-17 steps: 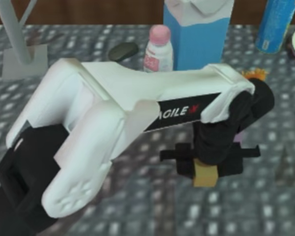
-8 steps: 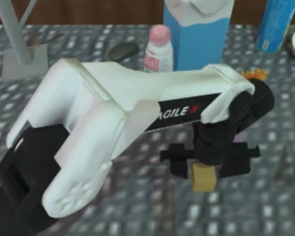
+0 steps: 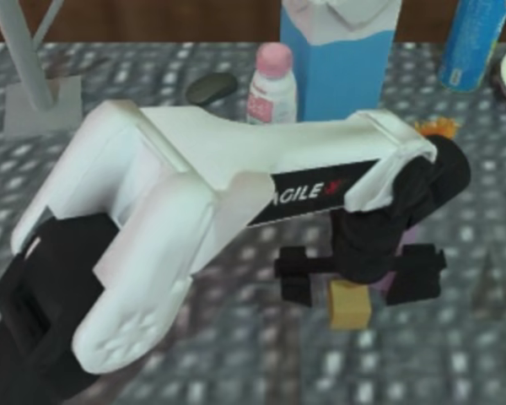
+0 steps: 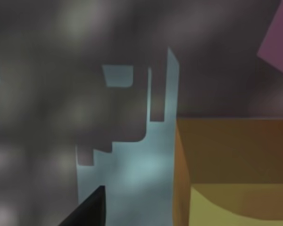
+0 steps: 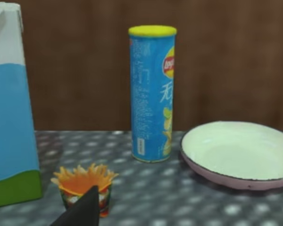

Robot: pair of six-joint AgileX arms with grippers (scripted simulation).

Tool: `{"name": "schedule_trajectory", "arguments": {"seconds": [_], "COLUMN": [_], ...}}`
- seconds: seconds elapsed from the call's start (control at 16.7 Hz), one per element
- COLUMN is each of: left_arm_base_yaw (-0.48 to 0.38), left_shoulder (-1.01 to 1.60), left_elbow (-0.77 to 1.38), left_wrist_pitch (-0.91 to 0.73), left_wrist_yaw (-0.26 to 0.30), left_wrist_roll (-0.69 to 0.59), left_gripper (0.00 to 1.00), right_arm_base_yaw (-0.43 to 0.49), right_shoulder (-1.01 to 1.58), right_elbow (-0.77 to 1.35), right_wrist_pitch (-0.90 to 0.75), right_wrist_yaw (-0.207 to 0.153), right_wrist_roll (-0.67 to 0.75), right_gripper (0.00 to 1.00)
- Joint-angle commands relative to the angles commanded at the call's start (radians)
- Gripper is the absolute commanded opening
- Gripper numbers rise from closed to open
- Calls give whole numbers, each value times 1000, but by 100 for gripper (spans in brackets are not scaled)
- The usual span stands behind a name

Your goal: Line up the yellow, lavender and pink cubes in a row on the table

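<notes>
Matte mustard yellow cube (image 3: 349, 304) sits on the grey woven, white-speckled table (image 3: 455, 354), at about 5 o'clock from table centre. Sliver of pink cube (image 3: 415, 236) just beyond it, mostly hidden under the arm. Left gripper (image 3: 354, 272) directly over the yellow cube, fingers spread apart, holding nothing. Right gripper: only a dark fingertip shows; cannot tell its spread.

Matte yellow cube (image 3: 350, 305); woven-look table (image 3: 455, 337); glossy plate (image 5: 236, 153).
</notes>
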Motion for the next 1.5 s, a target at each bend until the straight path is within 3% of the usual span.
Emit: {"name": "schedule_trajectory", "arguments": {"seconds": [0.18, 0.6, 0.96, 1.2, 1.5], "left_arm_base_yaw": [-1, 14, 18, 112, 321], "left_shoulder": [-3, -51, -50, -45, -35], "left_elbow": [17, 182, 184, 189, 183], "left_wrist_pitch": [-17, -235, -236, -234, -234], "left_wrist_yaw": [0, -1, 0, 2, 13], "left_wrist_roll": [0, -6, 8, 157, 495], "left_gripper": [100, 100, 100, 100, 100], "right_arm_base_yaw": [0, 0, 0, 0, 0], "right_shoulder": [0, 0, 0, 0, 0], "right_elbow": [0, 0, 0, 0, 0], "right_wrist_pitch": [0, 0, 0, 0, 0], "right_wrist_yaw": [0, 0, 0, 0, 0], "right_wrist_roll": [0, 0, 0, 0, 0], "right_gripper": [100, 100, 100, 100, 100]}}
